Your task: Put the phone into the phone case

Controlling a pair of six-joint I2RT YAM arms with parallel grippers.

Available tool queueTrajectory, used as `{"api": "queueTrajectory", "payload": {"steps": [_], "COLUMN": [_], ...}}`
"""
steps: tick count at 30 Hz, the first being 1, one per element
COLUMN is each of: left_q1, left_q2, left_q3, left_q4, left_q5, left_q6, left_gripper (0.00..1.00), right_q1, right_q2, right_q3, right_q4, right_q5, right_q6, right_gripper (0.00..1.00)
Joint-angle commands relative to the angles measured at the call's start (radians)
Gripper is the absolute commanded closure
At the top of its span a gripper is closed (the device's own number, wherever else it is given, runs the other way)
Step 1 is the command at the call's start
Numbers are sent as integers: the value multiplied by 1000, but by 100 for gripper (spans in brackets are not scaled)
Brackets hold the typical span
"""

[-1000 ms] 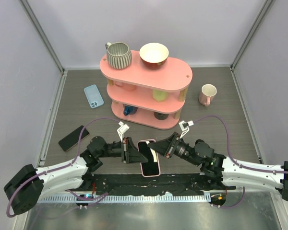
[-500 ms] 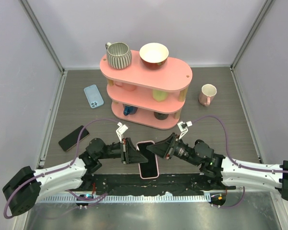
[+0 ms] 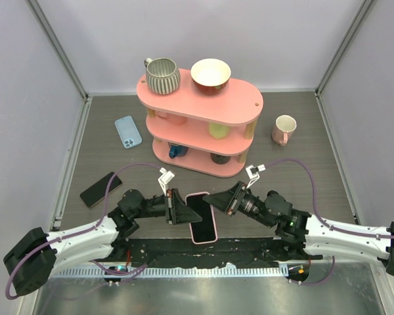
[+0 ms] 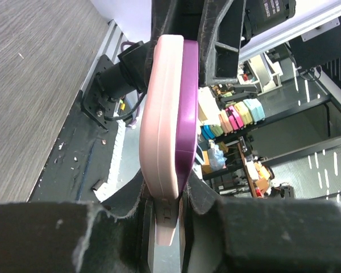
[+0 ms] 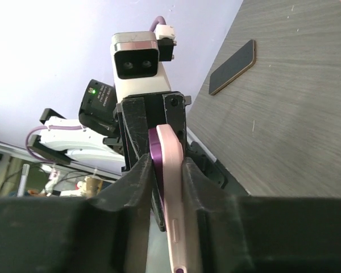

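Shifted slightly left in the last second, the phone and phone case now read as one body; before, the phone's far end stood proud. Left gripper is closed down narrow on the pair's left edge. Right gripper pinches the far right end the same way, one finger on the phone and one on the case back. The pair hangs between them, over the near centre of the table.

Step in hand looks like final seating. Squeeze square through the stack and don't twist the arms against each other, or a corner pops out.

Top view can't show seating. Left wrist view, edge-on, shows the purple phone side exposed beside the pink lip, so probably not fully snapped in. Right wrist view shows less purple, and a spare dark phone lying on the table at left, well apart.
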Motion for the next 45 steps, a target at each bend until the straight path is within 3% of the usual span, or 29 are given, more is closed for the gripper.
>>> {"api": "queueTrajectory", "payload": {"steps": [1,4,6,10,12,15,16,19,21,22,23,29,32,38,45], "left_q1": [7,7,7,7,7,7,7,7,7,7,7,7,7,7,7], "left_q2": [15,21,24,29,32,33,33,29,21,18,12,-25,-48,-71,-68], "left_q3": [-2,-1,-1,4,6,9,10,13,18,19,22,44,39,29,35], "left_q4": [8,1,4,1,4,3,3,3,0,-2,-11,-26,-29,-38,-25], "left_q5": [-15,-16,-10,4,8,8,7,-5,-16,-31,-39,-67,-82,-84,-88], "left_q6": [10,3,1,6,4,0,-2,-10,-16,-17,-17,-23,-23,-27,-34], "left_gripper": [100,98,100,100,100,100,100,100,100,100,100,100,100,100,100], "right_q1": [7,7,8,8,6,6,6,6,7,6,6,7,7,7,8], "right_q2": [32,55,61,56,53,56,61,75,87,92,96,124,90,-54,-39], "right_q3": [54,63,74,103,120,134,135,138,134,132,121,48,-26,-103,-109], "right_q4": [158,175,184,140,97,74,72,59,46,40,40,77,149,106,117], "right_q5": [-20,-52,-72,-62,-39,-40,-43,-69,-108,-123,-144,-298,-315,-286,-322], "right_q6": [7,-19,-31,-43,-62,-85,-88,-94,-89,-89,-89,-31,1,1,-5], "right_gripper": [86,98,95,57,55,71,83,91,82,69,64,53,52,66,74]}}
